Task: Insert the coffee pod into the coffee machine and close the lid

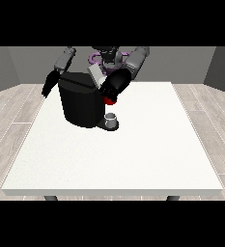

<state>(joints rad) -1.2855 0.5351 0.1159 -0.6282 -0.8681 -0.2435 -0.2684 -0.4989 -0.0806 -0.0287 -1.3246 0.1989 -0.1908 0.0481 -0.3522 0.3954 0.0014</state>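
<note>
The black coffee machine (81,103) stands at the table's far left-centre, its grey lid (95,75) tilted up at the top. The hand at the view's right (112,86) is at the machine's upper right side, just below the lid. Directly under this hand a red thing at the machine (110,100) shows. A small grey thing (112,118) sits on the machine's base plate, and it is a cup, not the pod. The hand at the view's left (48,85) hangs beside the machine's left side with straight fingers pointing down, holding nothing.
The white table (133,159) stretches from the machine toward the camera, with its front edge near the bottom. The robot's torso (106,55) is behind the machine. Wood floor surrounds the table.
</note>
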